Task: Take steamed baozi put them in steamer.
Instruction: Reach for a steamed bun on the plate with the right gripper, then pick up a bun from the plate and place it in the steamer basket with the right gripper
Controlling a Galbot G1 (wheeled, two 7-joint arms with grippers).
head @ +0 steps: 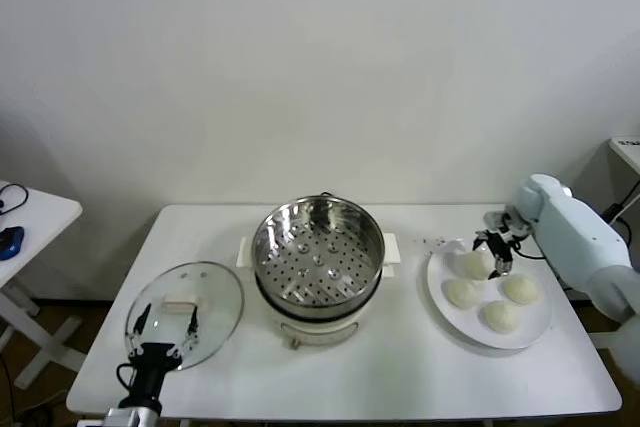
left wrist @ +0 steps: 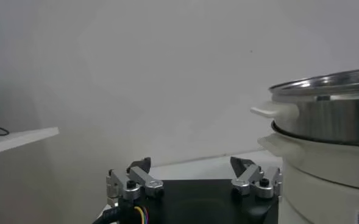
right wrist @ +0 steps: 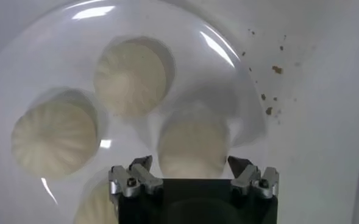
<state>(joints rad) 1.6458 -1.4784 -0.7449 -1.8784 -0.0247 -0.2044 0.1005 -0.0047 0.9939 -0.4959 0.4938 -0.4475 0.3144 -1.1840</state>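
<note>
Hovering right gripper [right wrist: 190,165], jaws spread, straddles a baozi [right wrist: 191,143]; left gripper [head: 166,322] parked.

Cream-white steamed baozi [head: 478,264] sit on a white plate [head: 437,285]; the steamer [head: 317,252] is shiny steel (perforated tray, white handles).

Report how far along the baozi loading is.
Done: none; the steamer tray is bare, its glass lid off beside it. In hand: the right gripper, fingers open, hovers over one of four baozi on the plate. Left: grasp and move all four. The left gripper idles near the lid.
</note>
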